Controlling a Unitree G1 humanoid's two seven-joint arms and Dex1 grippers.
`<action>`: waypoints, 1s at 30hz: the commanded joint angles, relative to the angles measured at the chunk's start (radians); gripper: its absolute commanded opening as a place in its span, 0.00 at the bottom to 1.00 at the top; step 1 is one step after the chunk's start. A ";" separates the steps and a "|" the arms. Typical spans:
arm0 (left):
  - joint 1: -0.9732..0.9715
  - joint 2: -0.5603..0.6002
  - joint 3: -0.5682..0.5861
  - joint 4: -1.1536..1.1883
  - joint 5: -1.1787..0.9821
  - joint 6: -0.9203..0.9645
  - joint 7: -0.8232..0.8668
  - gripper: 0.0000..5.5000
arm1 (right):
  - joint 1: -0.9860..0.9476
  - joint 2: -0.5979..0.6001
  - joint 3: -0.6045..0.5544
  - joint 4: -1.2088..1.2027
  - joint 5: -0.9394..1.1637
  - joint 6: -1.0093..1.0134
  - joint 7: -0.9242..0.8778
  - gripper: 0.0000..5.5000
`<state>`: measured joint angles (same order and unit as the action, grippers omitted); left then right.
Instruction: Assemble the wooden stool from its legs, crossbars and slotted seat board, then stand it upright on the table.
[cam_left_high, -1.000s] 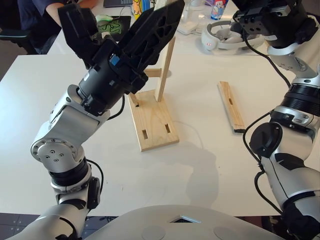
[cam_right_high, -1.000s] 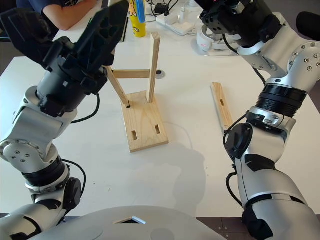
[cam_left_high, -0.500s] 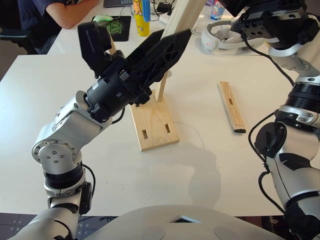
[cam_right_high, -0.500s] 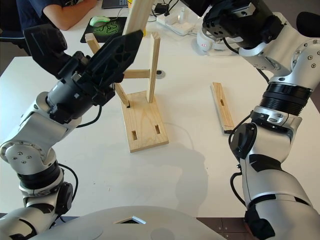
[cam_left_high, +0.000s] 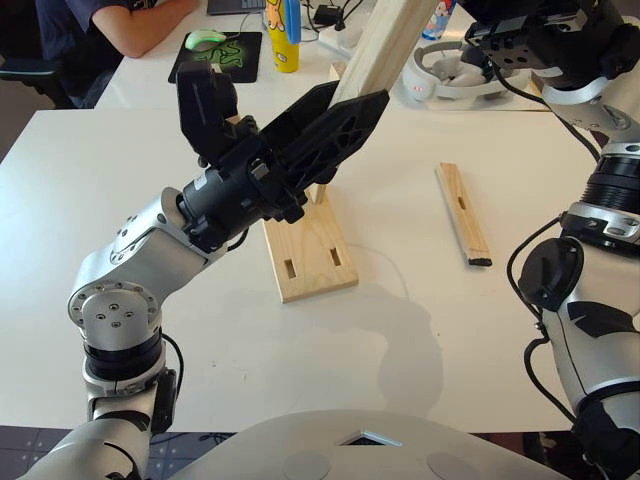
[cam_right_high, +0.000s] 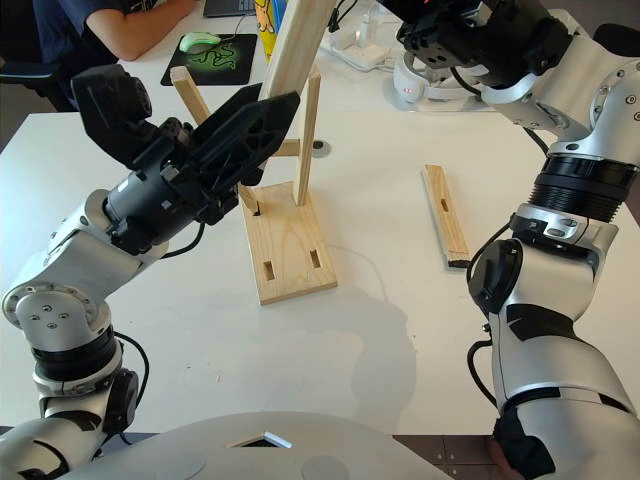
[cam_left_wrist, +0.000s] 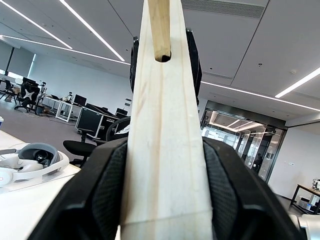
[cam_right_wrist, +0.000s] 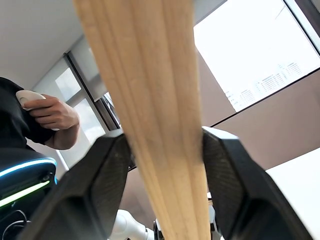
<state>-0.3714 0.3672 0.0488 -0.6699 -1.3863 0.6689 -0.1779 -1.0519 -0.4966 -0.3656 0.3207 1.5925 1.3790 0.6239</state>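
Observation:
The slotted seat board (cam_left_high: 305, 245) lies flat on the white table (cam_left_high: 86, 235). One leg (cam_right_high: 308, 130) stands upright in it and a second leg (cam_right_high: 188, 88) leans, with a crossbar (cam_right_high: 290, 148) between them. The two slots nearest me are bare. Above the board's far end my left gripper (cam_left_high: 365, 105) is shut on a third wooden leg (cam_left_high: 385, 40), which slants up past the top edge. The right gripper (cam_right_wrist: 165, 135) is shut on wood too, seemingly that leg's upper end. A loose slotted bar (cam_left_high: 463, 212) lies to the right.
On the table behind stand a white headset (cam_left_high: 445, 75), a yellow and blue bottle (cam_left_high: 284, 30) and a mouse on a dark pad (cam_left_high: 205, 40). A person sits at that table's far left. My right arm (cam_left_high: 590, 230) rises along the right edge.
My left arm has come down and forward with the leg, so more of the leg shows above the board. The right arm's hand has shifted slightly at the top. The stool parts have not moved.

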 joint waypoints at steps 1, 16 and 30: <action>0.015 0.020 0.004 0.010 0.019 0.000 0.006 0.37 | -0.015 -0.019 0.024 -0.046 -0.049 -0.010 0.064 0.40; 0.037 0.016 0.079 0.080 0.016 -0.031 0.044 0.37 | 0.003 -0.057 0.071 -0.077 -0.302 -0.157 0.272 0.38; 0.037 0.029 0.094 0.070 0.008 -0.031 0.042 0.58 | 0.039 -0.076 0.103 -0.121 -0.381 -0.181 0.334 0.38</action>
<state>-0.3467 0.3760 0.1231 -0.6146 -1.3918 0.6427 -0.1461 -1.0229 -0.5471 -0.2785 0.2262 1.2387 1.2178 0.9200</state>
